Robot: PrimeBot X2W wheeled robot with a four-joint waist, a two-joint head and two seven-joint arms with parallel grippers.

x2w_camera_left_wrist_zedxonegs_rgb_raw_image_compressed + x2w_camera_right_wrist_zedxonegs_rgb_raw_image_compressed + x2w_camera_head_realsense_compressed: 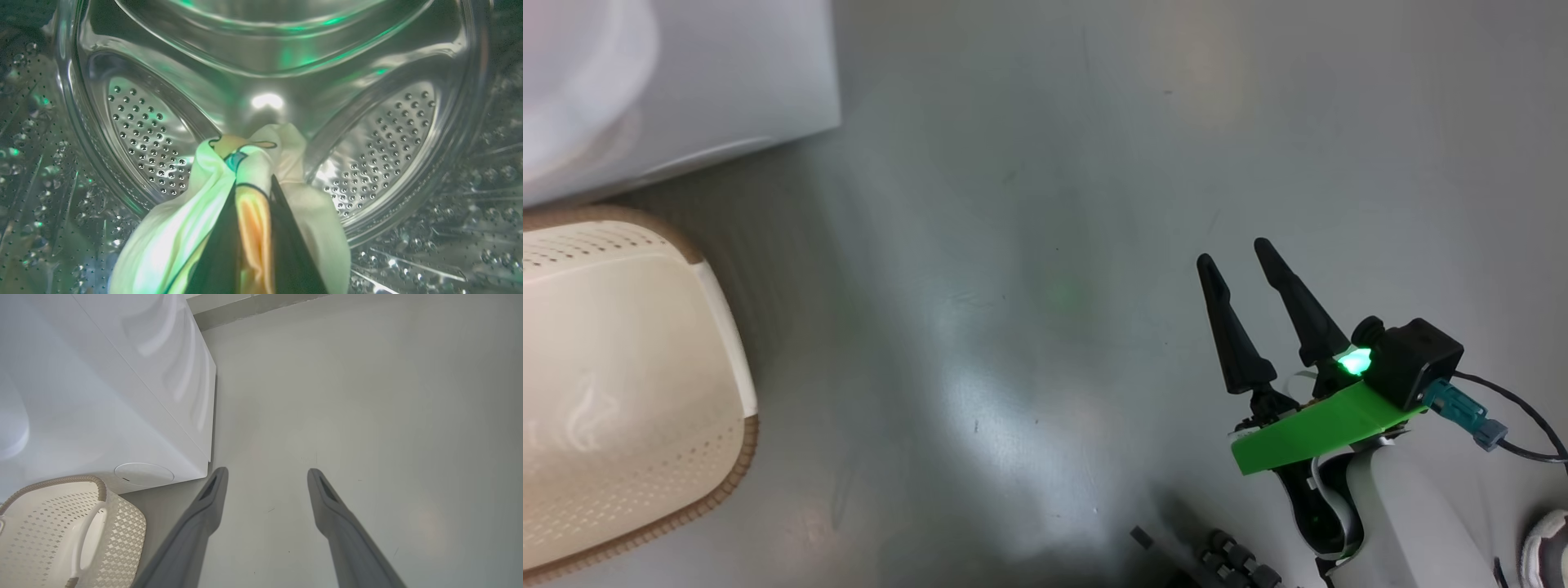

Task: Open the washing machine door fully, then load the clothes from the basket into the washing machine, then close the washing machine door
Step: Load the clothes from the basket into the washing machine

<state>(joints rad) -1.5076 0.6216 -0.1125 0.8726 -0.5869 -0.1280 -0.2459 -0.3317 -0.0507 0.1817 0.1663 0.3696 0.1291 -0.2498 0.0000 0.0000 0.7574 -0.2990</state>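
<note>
The left gripper (254, 183) is deep inside the steel drum (143, 134) of the washing machine (727, 73). Its 2 dark fingers are drawn almost together and pinch a fold of the cream garment (179, 228), whose orange and black print shows right between them. The cloth bunches up over the fingertips and hangs down on both sides, in front of the drum's perforated far wall; whether it touches the bottom of the drum I cannot tell. Green light glints off the metal. Out in the room, the right gripper (1233, 255) hangs over the grey floor (1013, 286) at the right, well apart from the machine, with its 2 fingers spread wide and nothing between them. A green lamp (1354, 359) glows on its wrist. The basket (731, 457) stands on the floor at the near left, just beside the white washing machine, which rises beyond it at the far left. From the right wrist, the basket's perforated wall and 1 white loop handle (88, 535) sit close under the machine's lower front corner.
</note>
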